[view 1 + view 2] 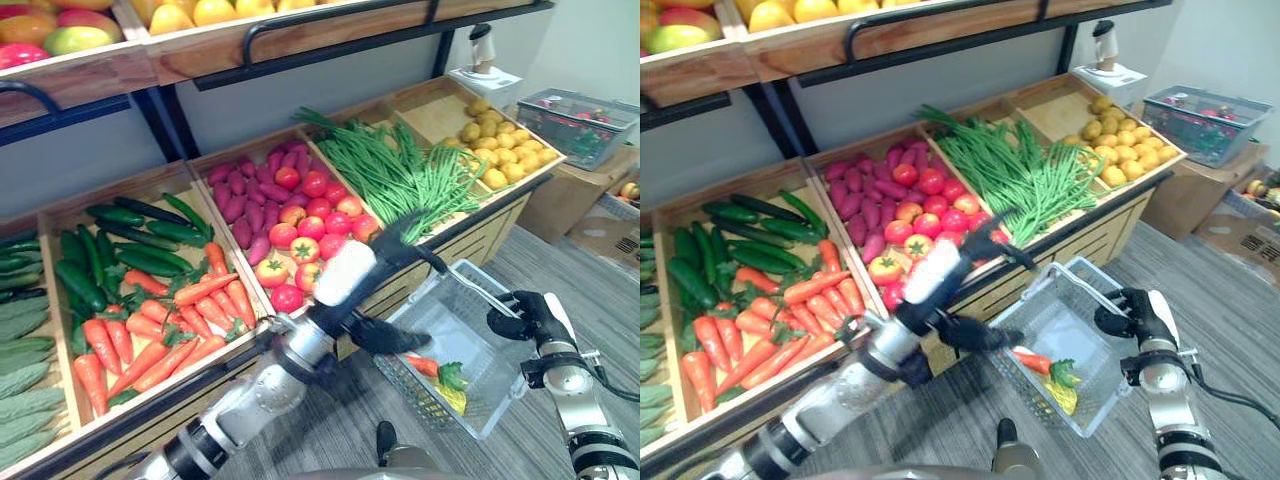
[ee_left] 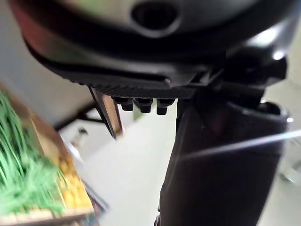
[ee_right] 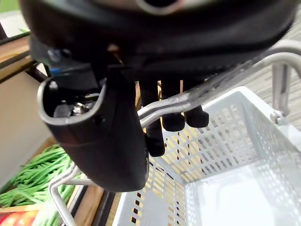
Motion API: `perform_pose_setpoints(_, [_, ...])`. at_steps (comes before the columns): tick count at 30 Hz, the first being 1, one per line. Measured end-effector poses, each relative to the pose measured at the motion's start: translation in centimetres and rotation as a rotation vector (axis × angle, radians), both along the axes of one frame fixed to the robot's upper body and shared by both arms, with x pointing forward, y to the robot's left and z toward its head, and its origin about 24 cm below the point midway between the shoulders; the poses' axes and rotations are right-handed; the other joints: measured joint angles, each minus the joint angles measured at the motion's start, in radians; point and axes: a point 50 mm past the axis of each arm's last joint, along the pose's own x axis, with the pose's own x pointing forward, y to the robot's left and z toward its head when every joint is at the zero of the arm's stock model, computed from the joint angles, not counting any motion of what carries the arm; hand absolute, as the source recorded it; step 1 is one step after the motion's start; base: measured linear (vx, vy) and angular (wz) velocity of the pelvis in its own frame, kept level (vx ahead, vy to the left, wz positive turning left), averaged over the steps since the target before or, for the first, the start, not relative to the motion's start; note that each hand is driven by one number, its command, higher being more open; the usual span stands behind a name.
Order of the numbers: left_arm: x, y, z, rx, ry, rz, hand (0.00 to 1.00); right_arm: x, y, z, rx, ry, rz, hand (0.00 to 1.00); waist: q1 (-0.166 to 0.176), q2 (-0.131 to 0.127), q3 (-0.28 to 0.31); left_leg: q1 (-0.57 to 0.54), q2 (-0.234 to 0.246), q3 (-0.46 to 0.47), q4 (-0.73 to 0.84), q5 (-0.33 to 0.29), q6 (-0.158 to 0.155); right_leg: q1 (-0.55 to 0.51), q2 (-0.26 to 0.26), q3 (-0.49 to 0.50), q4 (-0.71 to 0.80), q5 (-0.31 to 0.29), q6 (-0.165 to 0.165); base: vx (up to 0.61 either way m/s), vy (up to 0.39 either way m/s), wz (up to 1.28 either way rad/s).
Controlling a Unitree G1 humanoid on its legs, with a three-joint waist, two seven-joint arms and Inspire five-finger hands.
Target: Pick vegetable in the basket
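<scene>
At the 9 o'clock side of the head view, a wooden stand holds cucumbers (image 1: 110, 250) above a heap of loose carrots (image 1: 150, 330). Toward 12 o'clock lie purple roots (image 1: 240, 200) and tomatoes (image 1: 310, 220) in one crate. Green beans (image 1: 400, 175) lie at 1 o'clock and small yellow potatoes (image 1: 500, 150) at 2 o'clock.

The left hand (image 1: 388, 335) hangs just right of centre, over the stand-side rim of the basket (image 1: 455, 320). Its fingers are loosely extended toward 3 o'clock and it holds nothing.

The basket, pale perforated plastic, sits at 4 o'clock, tilted with its mouth toward the stand. Inside, at its low corner, lie a carrot with a green top (image 1: 425, 366) and, touching it, a yellow item (image 1: 452, 398) (kind not determinable).

The right hand (image 1: 525, 315), at 4 o'clock beyond the basket, has its fingers (image 3: 173, 117) curled round the metal handle (image 3: 277, 52) with the thumb closed beneath, and carries the basket clear of the floor.
</scene>
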Motion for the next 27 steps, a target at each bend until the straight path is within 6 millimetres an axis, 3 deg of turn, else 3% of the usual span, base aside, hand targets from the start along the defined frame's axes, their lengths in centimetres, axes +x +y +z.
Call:
perform_pose_setpoints(3, [0.9, 4.0, 0.0, -0.035, -0.008, 0.229, 1.0, -1.9, -1.7, -1.3, 0.045, 0.044, -0.119, 0.0, 0.022, 0.001, -0.001, -0.026, -0.007, -0.051, -0.005, 0.008, 0.009, 0.015, -0.009, -0.025, -0.032, 0.014, 0.004, 0.0, -0.021, 0.44])
perform_pose_setpoints(6, [0.9, 9.3, -1.3, -0.058, 0.038, 0.516, 1.0, -4.3, -3.4, -2.6, 0.084, 0.086, -0.263, 0.0, 0.035, 0.001, -0.001, -0.047, -0.012, -0.114, 0.0, 0.011, 0.014, 0.039, -0.017, -0.061, -0.059, 0.019, 0.004, 0.02, -0.015, 0.48])
perform_pose_setpoints(12, [-1.1, 17.1, -3.7, -0.133, 0.083, 1.011, 1.0, -7.1, -4.4, -3.8, 0.13, 0.107, -0.405, 0.0, 0.043, 0.002, -0.001, -0.108, -0.025, -0.221, 0.009, 0.015, 0.028, 0.042, -0.042, -0.125, -0.077, 0.019, 0.004, 0.01, -0.013, 0.39])
perform_pose_setpoints(14, [-2.8, 19.4, -5.3, -0.173, 0.099, 1.203, 1.0, -8.3, -4.8, -4.2, 0.147, 0.109, -0.469, 0.0, 0.047, 0.003, -0.002, -0.111, -0.033, -0.255, 0.009, 0.015, 0.035, 0.064, -0.05, -0.148, -0.092, 0.021, 0.006, 0.01, 0.007, 0.33])
perform_pose_setpoints(20, [-6.5, 22.5, -9.0, -0.163, 0.187, 1.51, 1.0, -11.1, -5.1, -5.5, 0.198, 0.094, -0.645, 0.0, 0.073, 0.004, -0.004, -0.112, -0.039, -0.297, 0.01, 0.013, 0.043, 0.093, -0.061, -0.176, -0.103, 0.02, 0.006, 0.0, 0.005, 0.21])
perform_pose_setpoints(27, [-13.4, 25.3, -13.3, -0.162, 0.304, 1.975, 1.0, -14.4, -3.7, -7.5, 0.255, 0.141, -0.745, 0.0, 0.085, 0.011, -0.032, -0.105, -0.039, -0.342, 0.008, 0.014, 0.044, 0.141, -0.063, -0.222, -0.129, 0.017, 0.011, 0.0, -0.006, 0.17])
